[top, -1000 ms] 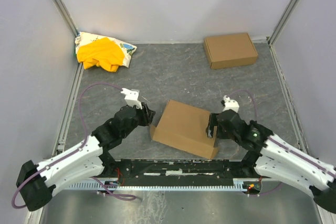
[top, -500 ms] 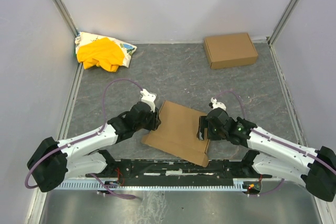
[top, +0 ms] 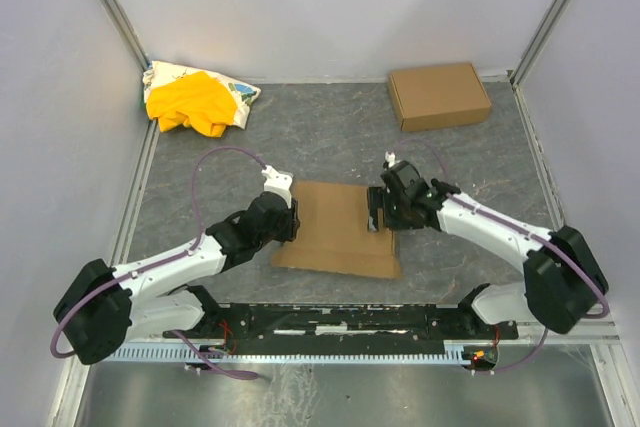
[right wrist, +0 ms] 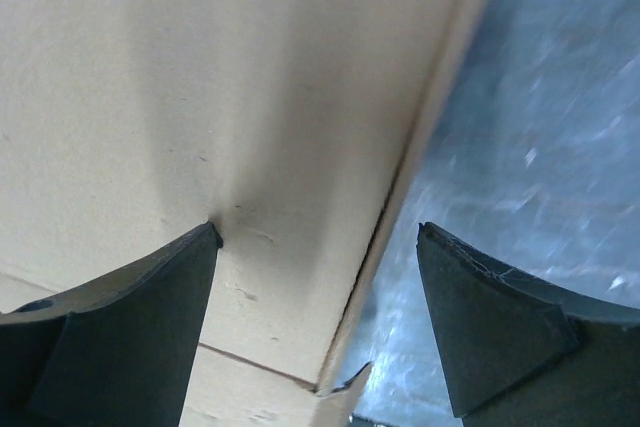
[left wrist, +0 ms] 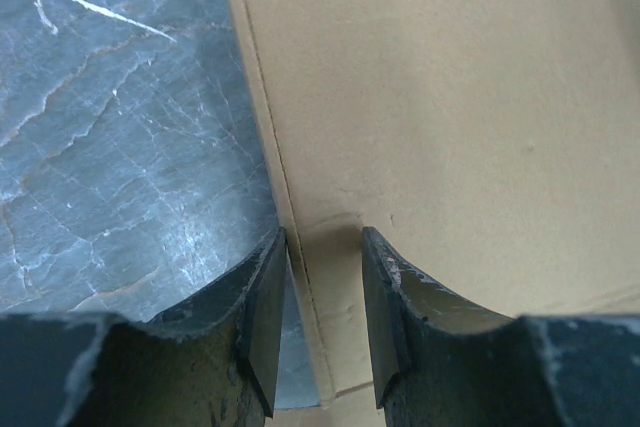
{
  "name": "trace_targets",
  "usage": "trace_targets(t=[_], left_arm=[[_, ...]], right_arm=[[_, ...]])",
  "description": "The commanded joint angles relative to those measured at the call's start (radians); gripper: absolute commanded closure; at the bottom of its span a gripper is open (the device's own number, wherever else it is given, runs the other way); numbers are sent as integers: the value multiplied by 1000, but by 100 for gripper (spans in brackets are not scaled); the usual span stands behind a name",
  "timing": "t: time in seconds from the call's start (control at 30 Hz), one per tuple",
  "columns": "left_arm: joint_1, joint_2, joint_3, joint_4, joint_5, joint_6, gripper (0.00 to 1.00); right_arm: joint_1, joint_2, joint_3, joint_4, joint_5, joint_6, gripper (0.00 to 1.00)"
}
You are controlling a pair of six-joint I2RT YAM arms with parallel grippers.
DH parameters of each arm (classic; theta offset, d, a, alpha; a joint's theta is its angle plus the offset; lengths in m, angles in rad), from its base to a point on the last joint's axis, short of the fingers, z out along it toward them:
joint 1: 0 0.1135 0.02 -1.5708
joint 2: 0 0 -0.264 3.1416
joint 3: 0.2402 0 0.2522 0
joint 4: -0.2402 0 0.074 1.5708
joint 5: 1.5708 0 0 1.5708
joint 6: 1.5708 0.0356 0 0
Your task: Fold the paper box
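Observation:
The paper box (top: 335,227) is a brown cardboard blank lying flat and not yet folded up on the grey table, near the middle. My left gripper (top: 293,219) is at its left edge. In the left wrist view the jaws (left wrist: 322,237) stand a little apart astride that edge of the box (left wrist: 450,97), with table showing between one finger and the cardboard. My right gripper (top: 378,215) is at the box's right edge. In the right wrist view its jaws (right wrist: 318,229) stand wide apart, one finger on the cardboard, the other over the table.
A ready-made brown box (top: 439,95) sits at the back right. A yellow-and-white cloth heap (top: 197,99) lies at the back left. Grey walls close in the table on three sides. A black rail (top: 340,322) runs along the near edge.
The box lay askew near the front edge between both grippers. It now lies straighter, farther from the arm bases. Only the right gripper moved away from the bases with it.

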Motion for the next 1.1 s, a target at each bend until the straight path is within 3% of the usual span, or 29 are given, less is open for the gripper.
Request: trace_targets(t=[0.0, 0.27, 0.5, 0.6, 0.67, 0.77, 0.9, 1.07], left_arm=[[-16, 33, 68, 158, -32, 14, 58], [21, 302, 316, 267, -73, 105, 58], [112, 464, 490, 273, -2, 149, 58], [131, 427, 531, 191, 5, 163, 59], [131, 348, 483, 149, -10, 128, 59], [131, 193, 283, 141, -53, -13, 60], [130, -13, 31, 221, -50, -246, 65], [130, -134, -103, 262, -22, -308, 66]], right_arm=[[-124, 104, 123, 106, -21, -106, 11], [-231, 338, 411, 73, -183, -182, 11], [-257, 438, 537, 39, -172, -183, 10], [-268, 392, 522, 40, -128, -184, 9], [-280, 350, 483, 46, -94, -195, 8], [-308, 308, 420, 62, -84, -197, 8], [-329, 290, 326, 146, -203, -190, 8], [-331, 274, 266, 202, -287, -179, 7]])
